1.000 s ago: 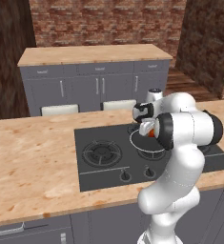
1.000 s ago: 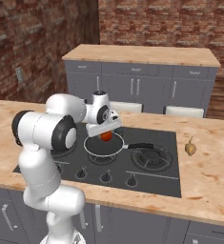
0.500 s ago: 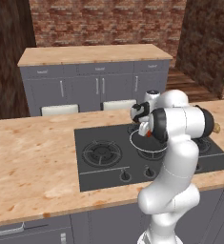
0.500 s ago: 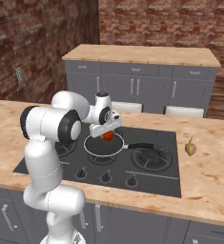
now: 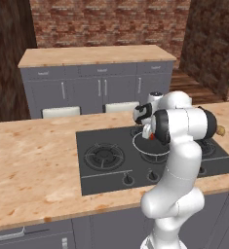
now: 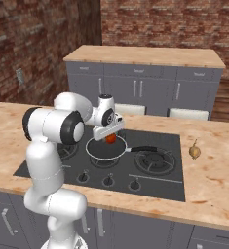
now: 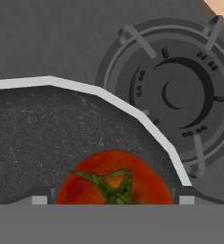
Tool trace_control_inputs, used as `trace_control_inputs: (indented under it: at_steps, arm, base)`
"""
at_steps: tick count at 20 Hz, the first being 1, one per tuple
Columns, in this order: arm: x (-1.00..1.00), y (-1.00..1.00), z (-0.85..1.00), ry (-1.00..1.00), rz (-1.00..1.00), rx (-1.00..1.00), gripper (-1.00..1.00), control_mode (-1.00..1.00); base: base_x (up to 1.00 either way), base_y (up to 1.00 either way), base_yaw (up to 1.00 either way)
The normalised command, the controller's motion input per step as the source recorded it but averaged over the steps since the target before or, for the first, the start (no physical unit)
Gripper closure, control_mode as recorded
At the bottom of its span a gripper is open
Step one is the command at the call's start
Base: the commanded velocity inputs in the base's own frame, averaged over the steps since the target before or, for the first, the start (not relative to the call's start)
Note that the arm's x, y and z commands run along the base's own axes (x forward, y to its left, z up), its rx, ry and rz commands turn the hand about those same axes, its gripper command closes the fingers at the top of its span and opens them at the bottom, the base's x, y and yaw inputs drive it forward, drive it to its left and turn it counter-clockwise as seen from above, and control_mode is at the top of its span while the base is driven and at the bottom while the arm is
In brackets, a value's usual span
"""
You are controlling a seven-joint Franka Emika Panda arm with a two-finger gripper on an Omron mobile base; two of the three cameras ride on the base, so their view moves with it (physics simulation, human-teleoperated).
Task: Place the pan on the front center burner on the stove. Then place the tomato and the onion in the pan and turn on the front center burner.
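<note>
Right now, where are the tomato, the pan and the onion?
tomato [image 7: 114, 177], hand view, its top by the stem
pan [image 6: 99, 150], right base view, dark inside
onion [image 6: 194, 152], right base view, middle of the bulb

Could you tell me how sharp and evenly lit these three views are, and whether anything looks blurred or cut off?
Left base view: flat, even light, with the arm covering much of the pan. Right base view: clear, the tomato and onion small but distinct. Hand view: soft and pixelated, the tomato cut off at the bottom, the pan's rim bright white.

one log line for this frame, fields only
pan: on stove burner | tomato: between gripper fingers, over pan | onion: on counter, right of stove | knobs: untouched
</note>
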Motion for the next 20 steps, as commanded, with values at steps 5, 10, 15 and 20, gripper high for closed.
trace_control_inputs:
  at_steps: [5, 10, 15, 20]
  arm:
    - [0.0, 0.0, 0.02, 0.0, 0.0, 0.0, -1.0, -1.0]
    - [-0.03, 0.0, 0.3, 0.0, 0.0, 0.0, -1.0, -1.0]
    - [-0.17, 0.0, 0.66, 0.0, 0.0, 0.0, -1.0, -1.0]
    - [-0.19, -0.1, 0.54, 0.0, -0.01, 0.0, -1.0, -1.0]
  base:
    - [0.0, 0.0, 0.0]
    - [0.0, 0.0, 0.0]
    - [0.0, 0.0, 0.0]
    - [0.0, 0.0, 0.0]
